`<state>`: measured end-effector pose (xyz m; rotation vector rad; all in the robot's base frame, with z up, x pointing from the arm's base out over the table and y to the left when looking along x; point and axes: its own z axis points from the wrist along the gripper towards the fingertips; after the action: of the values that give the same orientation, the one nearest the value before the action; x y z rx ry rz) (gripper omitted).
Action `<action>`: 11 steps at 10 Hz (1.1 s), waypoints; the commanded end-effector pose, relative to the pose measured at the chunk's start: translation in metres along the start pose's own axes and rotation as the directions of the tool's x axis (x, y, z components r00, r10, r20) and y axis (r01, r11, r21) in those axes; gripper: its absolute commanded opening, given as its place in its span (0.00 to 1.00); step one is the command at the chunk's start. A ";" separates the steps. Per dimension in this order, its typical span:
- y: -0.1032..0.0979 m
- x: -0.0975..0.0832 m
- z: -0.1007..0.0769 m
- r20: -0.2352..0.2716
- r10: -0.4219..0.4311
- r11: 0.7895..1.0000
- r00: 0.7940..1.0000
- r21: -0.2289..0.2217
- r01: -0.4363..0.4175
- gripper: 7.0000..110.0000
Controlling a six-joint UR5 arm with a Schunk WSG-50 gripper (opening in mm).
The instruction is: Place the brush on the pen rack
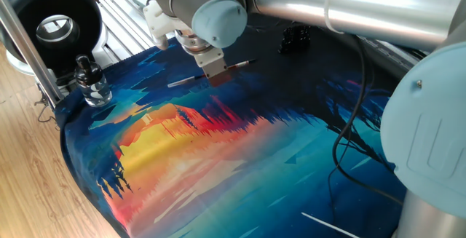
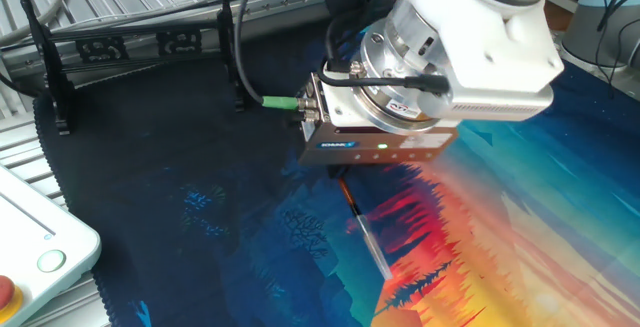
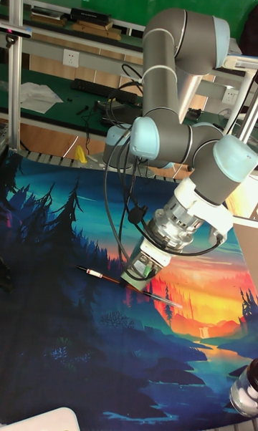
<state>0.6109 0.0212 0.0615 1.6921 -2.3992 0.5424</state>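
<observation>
My gripper (image 1: 217, 77) is shut on the brush (image 1: 237, 65) near its middle and holds it almost level just above the painted mat. The pale bristle end points toward the bottle side, and the dark handle end points toward the pen rack (image 1: 295, 40). That small black notched stand sits at the mat's far edge, well apart from the brush. In the other fixed view the brush (image 2: 367, 237) sticks out below the gripper body (image 2: 380, 145), which hides the fingers. In the tall view the brush (image 3: 97, 273) crosses under the gripper (image 3: 135, 279).
A clear glass bottle (image 1: 91, 84) with a black stopper stands at the mat's left corner, beside a black round device (image 1: 51, 20). A thin white rod (image 1: 331, 227) lies near the front right. A black cable (image 1: 349, 114) hangs from the arm over the mat.
</observation>
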 end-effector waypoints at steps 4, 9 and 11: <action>0.010 -0.015 -0.001 0.065 0.039 0.998 0.997 -0.046 -0.036 0.00; 0.006 -0.011 -0.001 0.048 0.062 0.998 0.997 -0.032 -0.060 0.00; -0.004 0.018 -0.001 -0.067 -0.028 1.000 0.997 0.011 0.028 0.00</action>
<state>0.6086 0.0240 0.0601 1.6759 -2.4176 0.5216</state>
